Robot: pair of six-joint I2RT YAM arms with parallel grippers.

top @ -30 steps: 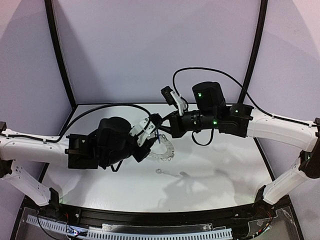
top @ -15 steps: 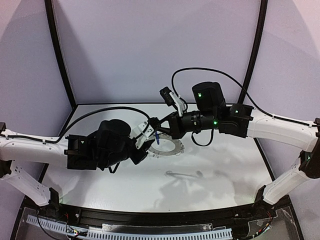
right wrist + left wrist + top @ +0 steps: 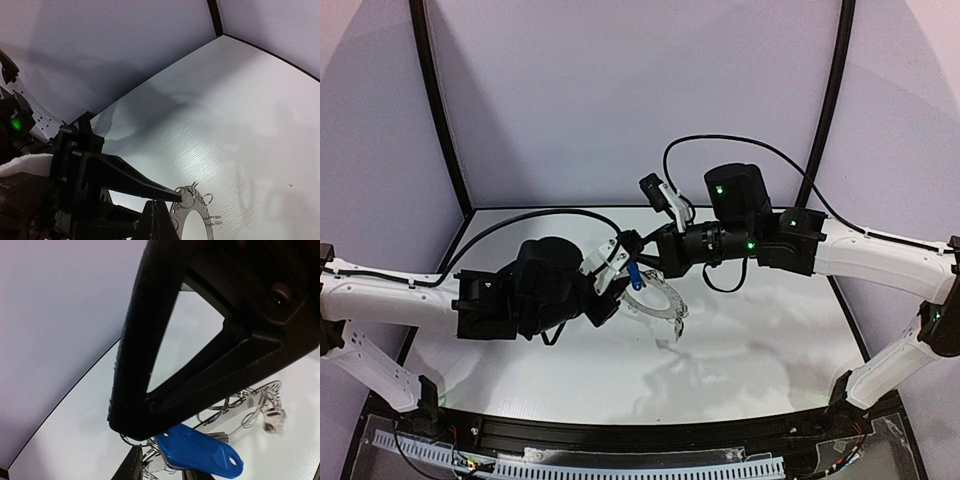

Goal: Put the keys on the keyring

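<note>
Keyring (image 3: 660, 304) hangs tilted where left hand (image 3: 623, 270) meets closed right hand (image 3: 640, 255).

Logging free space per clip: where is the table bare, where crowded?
Bare: table between keyring and near rail, edge to edge. Crowded: mid-table, where left claw and right claw meet around keyring and key.

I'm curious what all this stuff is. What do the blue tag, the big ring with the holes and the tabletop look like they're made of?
Blue tag: probably plastic; solid colour, smooth moulded edges, soft gloss.
Keyring: seemingly metal; thin, flat, silvery-grey, with bright glints.
Table: white with a fine streaked grain, perhaps laminate; hard to say.
</note>
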